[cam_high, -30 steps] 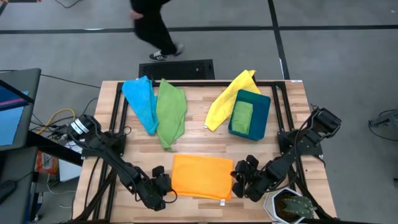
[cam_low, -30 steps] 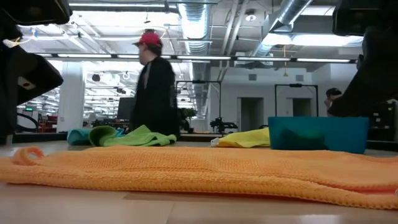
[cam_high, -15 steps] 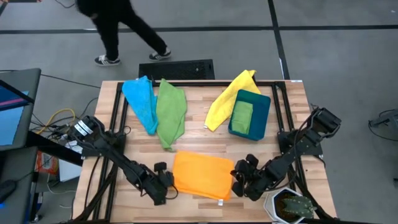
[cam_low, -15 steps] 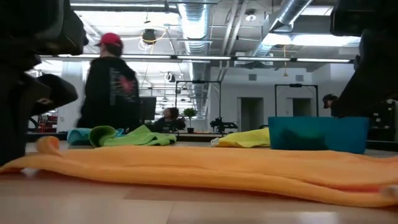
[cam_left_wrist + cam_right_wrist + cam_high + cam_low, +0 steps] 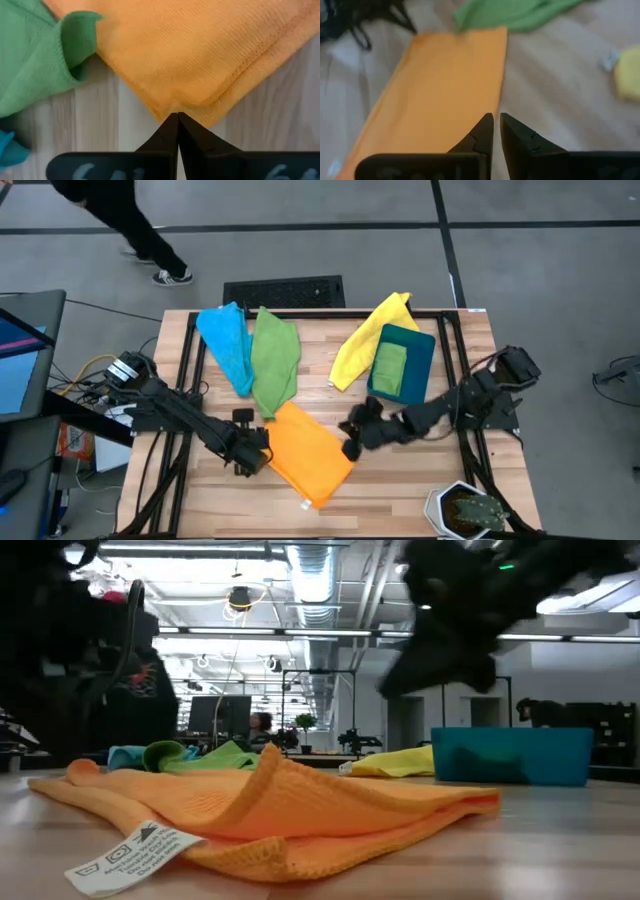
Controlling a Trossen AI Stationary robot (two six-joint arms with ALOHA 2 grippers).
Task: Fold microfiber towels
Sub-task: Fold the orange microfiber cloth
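While pinched shut on a corner of the orange towel, left gripper low at the table's left front. Orange towel folded, lying askew at the middle front, white label showing at its near edge. Right gripper just off the towel's right edge, fingers nearly together, gripping nothing. Blue towel and green towel side by side at the back left. Yellow towel beside a teal bin holding 1 folded green cloth.
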